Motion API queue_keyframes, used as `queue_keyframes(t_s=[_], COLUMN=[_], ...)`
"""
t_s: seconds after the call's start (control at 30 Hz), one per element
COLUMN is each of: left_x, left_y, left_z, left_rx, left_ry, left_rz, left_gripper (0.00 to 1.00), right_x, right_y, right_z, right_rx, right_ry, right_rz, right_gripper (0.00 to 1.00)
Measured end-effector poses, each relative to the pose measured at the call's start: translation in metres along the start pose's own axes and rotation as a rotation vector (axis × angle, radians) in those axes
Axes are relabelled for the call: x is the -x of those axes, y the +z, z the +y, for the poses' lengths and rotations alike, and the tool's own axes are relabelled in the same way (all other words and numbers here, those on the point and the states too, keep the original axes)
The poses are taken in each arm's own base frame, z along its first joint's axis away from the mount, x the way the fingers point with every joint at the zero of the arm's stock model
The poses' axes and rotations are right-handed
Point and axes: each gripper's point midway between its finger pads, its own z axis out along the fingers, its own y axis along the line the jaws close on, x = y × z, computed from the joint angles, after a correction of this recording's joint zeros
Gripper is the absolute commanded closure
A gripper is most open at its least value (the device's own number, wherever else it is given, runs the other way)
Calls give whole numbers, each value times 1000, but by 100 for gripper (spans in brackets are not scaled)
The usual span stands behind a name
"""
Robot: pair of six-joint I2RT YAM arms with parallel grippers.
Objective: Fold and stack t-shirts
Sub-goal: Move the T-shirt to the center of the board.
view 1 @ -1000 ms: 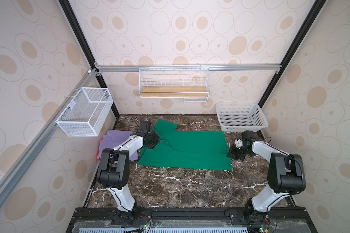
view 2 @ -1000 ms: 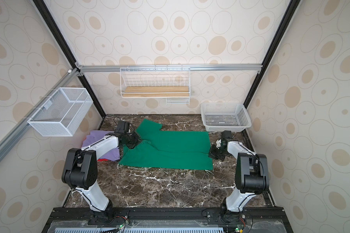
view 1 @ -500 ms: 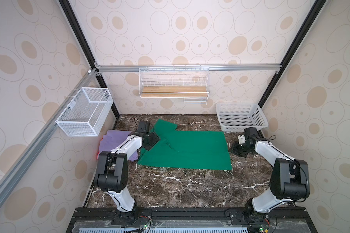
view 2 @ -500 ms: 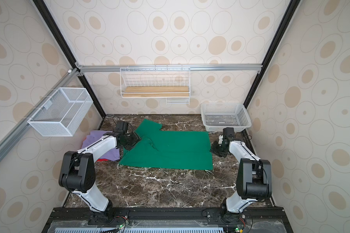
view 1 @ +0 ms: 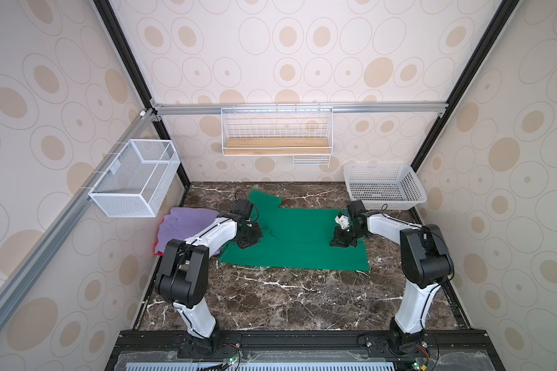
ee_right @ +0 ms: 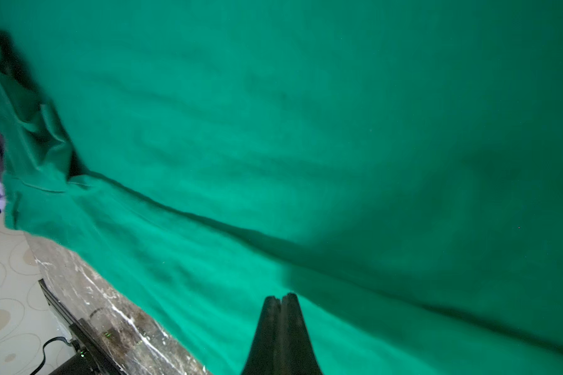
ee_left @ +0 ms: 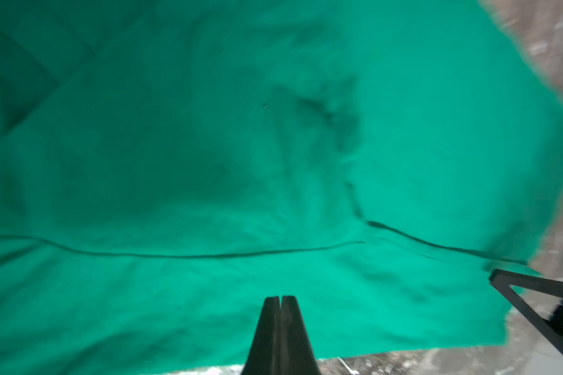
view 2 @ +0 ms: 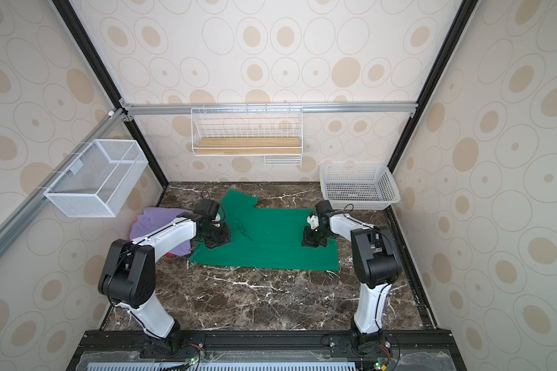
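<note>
An emerald-green t-shirt (view 1: pixel 299 247) (view 2: pixel 270 250) lies spread on the marble table in both top views, one sleeve (view 1: pixel 264 199) pointing to the back. My left gripper (view 1: pixel 248 241) (view 2: pixel 217 241) hovers low over its left part, and its jaws are shut with nothing between them in the left wrist view (ee_left: pixel 280 297). My right gripper (view 1: pixel 343 241) (view 2: pixel 312 241) stands over the shirt's right part, also shut and empty (ee_right: pixel 281 295). A long crease crosses the cloth (ee_left: pixel 208 146) (ee_right: pixel 306 130). A lavender t-shirt (view 1: pixel 187 221) (view 2: pixel 156 221) lies at the left wall, on top of a red one (view 1: pixel 156 250).
A white perforated basket (view 1: pixel 410 189) (view 2: pixel 386 189) stands at the back right corner. A wire basket (view 1: pixel 132 180) hangs on the left wall and a wire shelf (view 1: pixel 275 149) on the back wall. Bare marble (view 1: pixel 287 298) lies in front of the shirt.
Both grippers have moved inward over the green shirt. The right one came from beside the shirt's right edge onto the cloth. A small crease has appeared by the left gripper.
</note>
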Motion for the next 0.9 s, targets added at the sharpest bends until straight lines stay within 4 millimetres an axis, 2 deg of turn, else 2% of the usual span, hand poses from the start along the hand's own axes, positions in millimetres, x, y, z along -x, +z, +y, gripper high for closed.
queue_keyframes(t_s=[0.13, 0.27, 0.37, 0.47, 0.6, 0.7, 0.8, 0.9], left_x=[-5, -15, -23, -41, -76, -112, -145, -170], left_y=[18, 29, 30, 30, 29, 26, 23, 17], left_z=[12, 23, 24, 20, 10, 2, -2, 3], left_rx=[47, 80, 79, 67, 39, 23, 13, 7], left_ry=[-10, -9, 11, 53, 116, 172, 212, 218], left_rz=[37, 55, 39, 28, 27, 50, 66, 83], left_gripper=[100, 100, 100, 100, 100, 100, 100, 100], right_x=[3, -3, -20, -42, -73, -92, -104, -113], right_y=[2, 2, -3, -8, -14, -20, -24, -27], right_z=[1, -2, -8, -14, -22, -29, -34, -37], right_rx=[24, 19, -2, -23, -40, -68, -97, -108], right_ry=[2, -5, -10, -10, -6, -4, -4, -2], right_rz=[8, 9, 23, 43, 71, 93, 110, 128], right_gripper=[100, 100, 100, 100, 100, 100, 100, 100])
